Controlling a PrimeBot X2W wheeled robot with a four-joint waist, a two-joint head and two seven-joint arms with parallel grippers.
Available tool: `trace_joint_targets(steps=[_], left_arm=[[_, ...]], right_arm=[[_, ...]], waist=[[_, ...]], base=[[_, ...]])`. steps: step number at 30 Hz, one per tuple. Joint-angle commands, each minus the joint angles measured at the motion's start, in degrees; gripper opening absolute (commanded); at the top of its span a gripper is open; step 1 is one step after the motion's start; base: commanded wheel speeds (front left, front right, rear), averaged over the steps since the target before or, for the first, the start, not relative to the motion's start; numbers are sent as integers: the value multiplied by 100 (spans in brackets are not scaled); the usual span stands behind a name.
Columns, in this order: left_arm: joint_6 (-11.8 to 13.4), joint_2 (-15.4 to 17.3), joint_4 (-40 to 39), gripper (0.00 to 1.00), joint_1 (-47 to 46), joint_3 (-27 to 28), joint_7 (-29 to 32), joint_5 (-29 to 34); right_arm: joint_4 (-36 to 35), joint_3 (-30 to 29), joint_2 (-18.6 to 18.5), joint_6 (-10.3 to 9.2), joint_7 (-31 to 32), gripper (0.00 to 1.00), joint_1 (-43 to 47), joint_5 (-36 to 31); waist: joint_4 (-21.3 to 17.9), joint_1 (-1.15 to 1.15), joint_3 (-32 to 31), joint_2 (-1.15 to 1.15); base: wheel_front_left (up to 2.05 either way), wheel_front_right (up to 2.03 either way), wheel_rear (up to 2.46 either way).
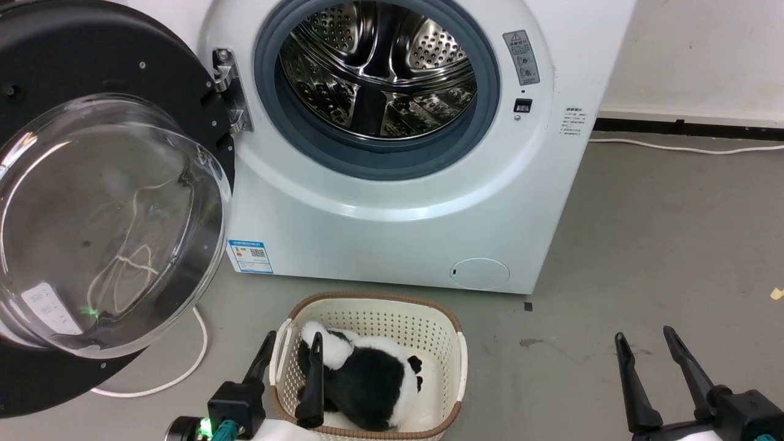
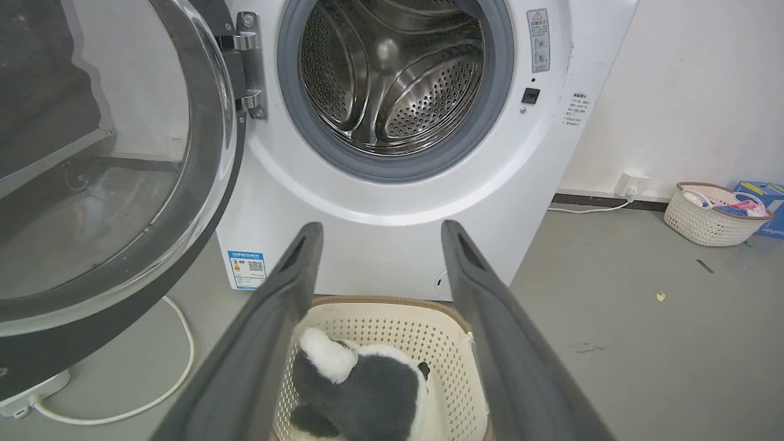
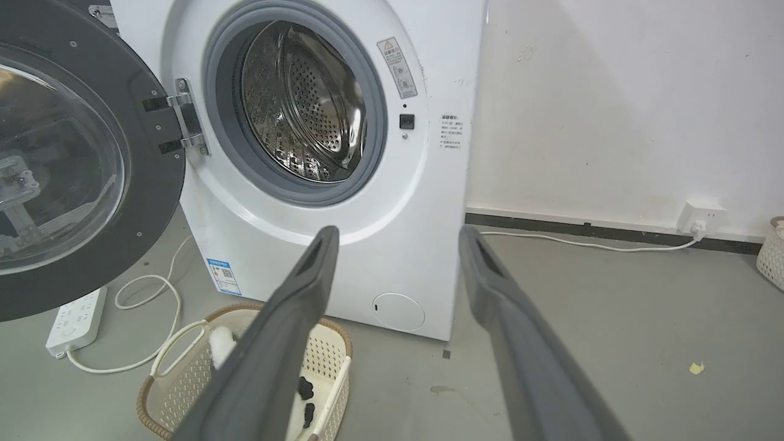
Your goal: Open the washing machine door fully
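With the washing machine door (image 1: 104,202) already swung wide to the left of the drum (image 1: 380,67), and the left gripper (image 1: 293,337) and right gripper (image 1: 644,335) both spread empty below the drum, any finishing push should press its rim gently outward.

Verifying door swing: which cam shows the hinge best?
Right wrist view: the hinge is unobstructed, with both arms bridging the washing machine door and the white front. The left wrist view shows its plate close, the door rim crowding its left side. The head view shows it partly overlapped by the door's edge.
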Motion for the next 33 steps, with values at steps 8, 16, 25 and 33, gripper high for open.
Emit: trace_joint_targets(steps=[8,16,25,33], left_arm=[[-34,-7,43,0,0,-3,4,-3],[-49,-8,-27,0,2,62,91,59],[-67,-8,-112,0,4,145,196,136],[-83,-9,-188,0,6,218,290,204]], right_arm=[[22,9,0,0,3,0,-1,47],[4,34,2,0,89,0,-34,20],[-17,65,4,1,195,0,-74,-13],[-37,93,5,1,289,0,-110,-43]], waist=[[11,0,9,0],[-10,0,13,0],[-36,0,18,0],[-59,0,23,0]], base=[[0,0,0],[0,0,0],[0,0,0],[0,0,0]])
